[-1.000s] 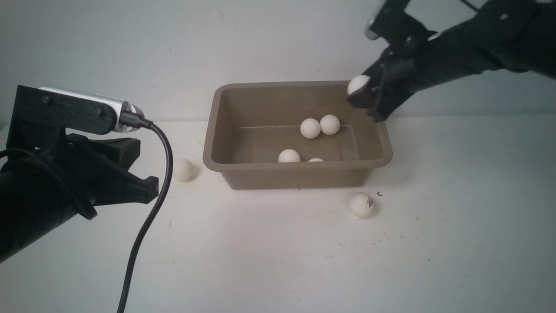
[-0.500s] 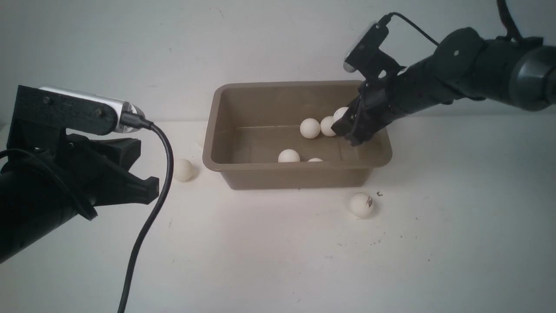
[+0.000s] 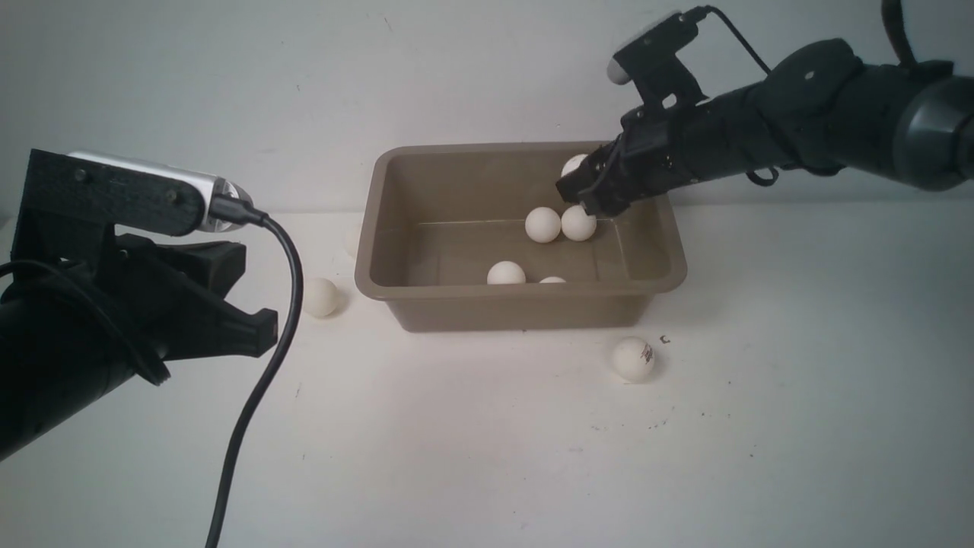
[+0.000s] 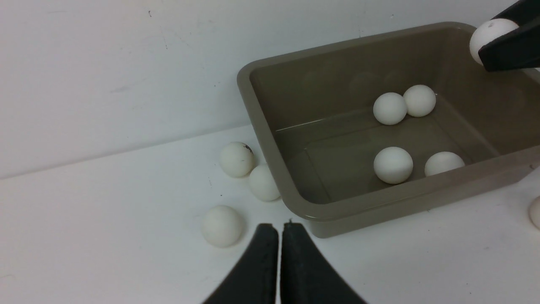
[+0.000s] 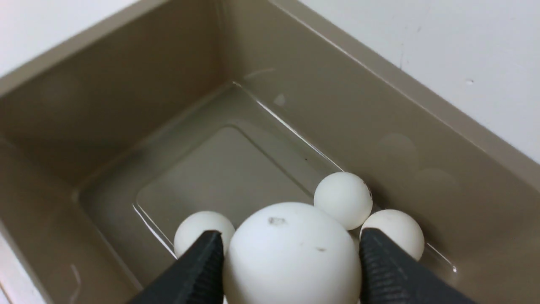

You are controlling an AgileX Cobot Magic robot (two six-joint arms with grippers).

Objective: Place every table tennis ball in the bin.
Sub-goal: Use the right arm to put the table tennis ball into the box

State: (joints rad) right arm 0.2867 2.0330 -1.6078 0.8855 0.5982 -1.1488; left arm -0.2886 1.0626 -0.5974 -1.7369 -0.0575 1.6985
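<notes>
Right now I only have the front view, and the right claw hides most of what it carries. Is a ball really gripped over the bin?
Observer: Yes. The right wrist view shows the held ball pinched between both fingers, over the bin interior.
Operator: I make out one ball left of the bin. Any more?
Observer: Three, by the left wrist view: a marked ball, a plain ball beside it close by the bin wall, and the nearest ball lying apart.
Operator: And the left claw?
Observer: The left claw is shut, with nothing between its tips.
</notes>
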